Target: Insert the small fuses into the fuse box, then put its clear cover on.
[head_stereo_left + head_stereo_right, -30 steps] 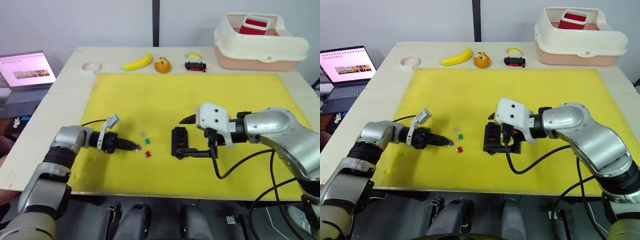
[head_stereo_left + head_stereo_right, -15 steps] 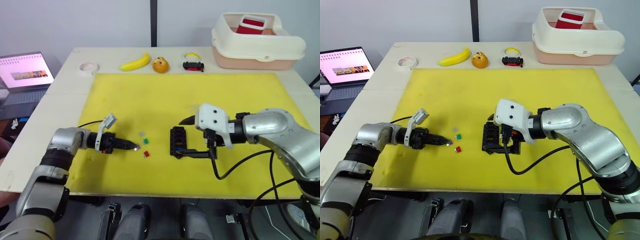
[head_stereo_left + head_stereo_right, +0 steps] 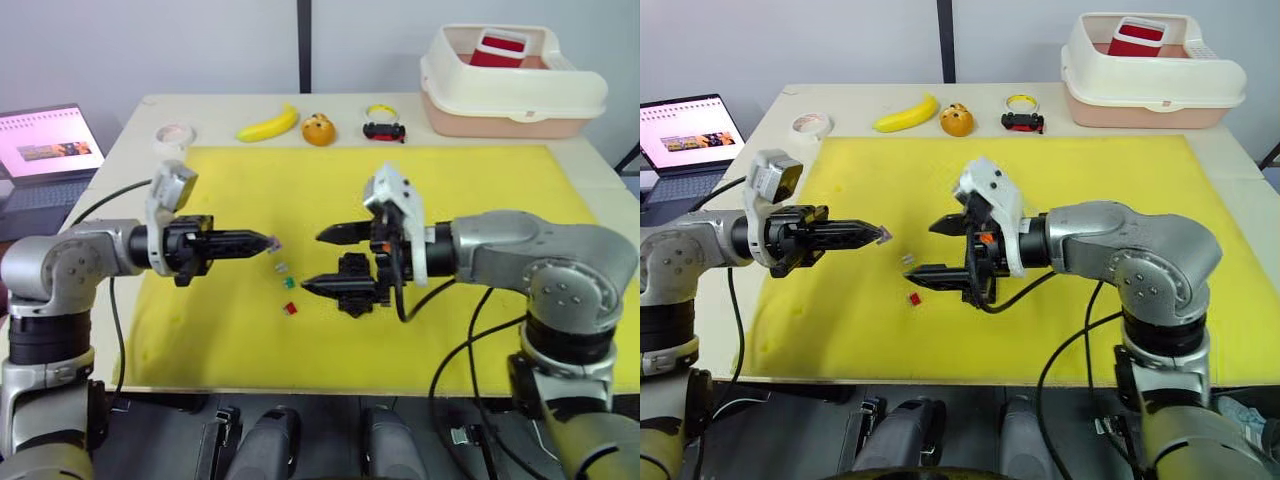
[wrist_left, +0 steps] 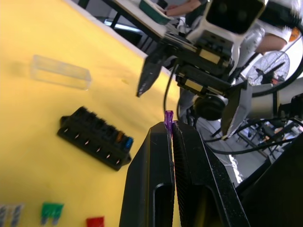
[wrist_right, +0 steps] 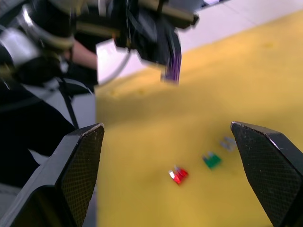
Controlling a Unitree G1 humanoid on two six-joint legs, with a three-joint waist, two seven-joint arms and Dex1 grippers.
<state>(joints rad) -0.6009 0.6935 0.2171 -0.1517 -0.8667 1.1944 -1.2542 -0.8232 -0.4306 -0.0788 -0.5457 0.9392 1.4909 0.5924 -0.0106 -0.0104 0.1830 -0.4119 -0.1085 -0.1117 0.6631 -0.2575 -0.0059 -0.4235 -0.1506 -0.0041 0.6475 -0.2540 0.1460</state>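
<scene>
The counter (image 3: 130, 130) carries a yellow mat (image 3: 480, 190) over most of its top. At the far right corner sits a cream tub (image 3: 510, 85) holding a red item. Along the far edge lie a banana (image 3: 268, 124), an orange toy (image 3: 319, 130), a toy car (image 3: 385, 131) and a tape roll (image 3: 172, 134). A laptop (image 3: 45, 145) stands off the left edge.

The two grippers face each other over the mat's middle. The right gripper (image 3: 325, 260) has its fingers spread wide, holding nothing, above the fuse box (image 4: 93, 137). The left gripper (image 4: 169, 124) has its fingers pressed together, pinching a purple fuse (image 4: 168, 116) at the tips, lifted off the mat.

The box lies flat near mat centre, with tan and blue fuses seated at one end. The clear cover (image 4: 60, 72) lies beside it, apart. Grey (image 3: 281, 266), green (image 3: 286, 282) and red (image 3: 291, 309) fuses lie loose left of the box.
</scene>
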